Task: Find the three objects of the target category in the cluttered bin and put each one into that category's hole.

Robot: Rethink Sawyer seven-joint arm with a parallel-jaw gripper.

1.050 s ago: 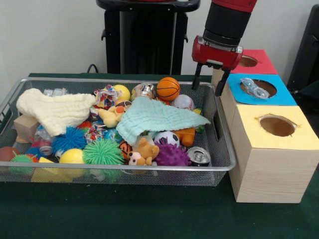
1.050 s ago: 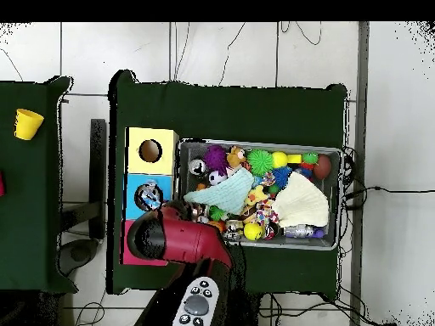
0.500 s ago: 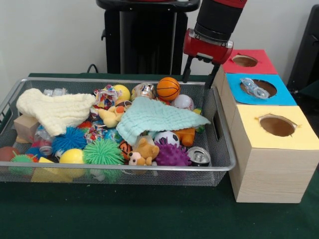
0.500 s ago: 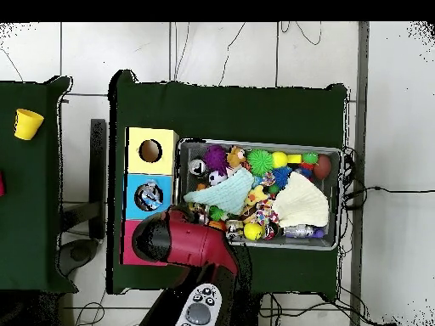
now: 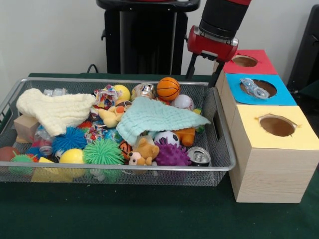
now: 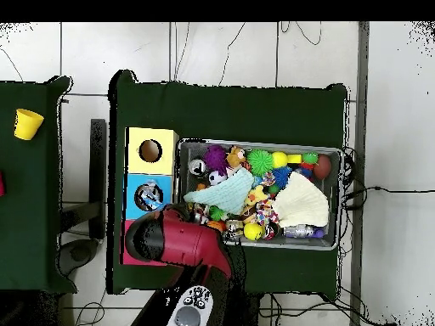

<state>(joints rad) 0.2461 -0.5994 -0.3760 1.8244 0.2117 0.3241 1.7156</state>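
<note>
Above the far right corner of the silver wire-mesh bin (image 5: 219, 149), my red and black gripper (image 5: 204, 69) hangs with its two dark fingers spread apart and nothing between them. It sits well clear of the clutter, close beside the row of three wooden boxes with red, blue and yellow tops (image 5: 264, 107), each top cut with a round hole. A crumpled clear plastic bottle (image 5: 253, 87) already lies across the blue box's hole, so I judge plastic bottles to be the target category. Another crumpled clear plastic bottle with a red cap (image 5: 44, 143) lies in the bin's left end, under the edge of a cream knitted cloth (image 5: 55, 110) and beside a blue spiky ball (image 5: 70, 138). From the gripper it lies down, toward the camera, and far across to the left in the front view. Its long axis I cannot tell, since most of it is covered.
</note>
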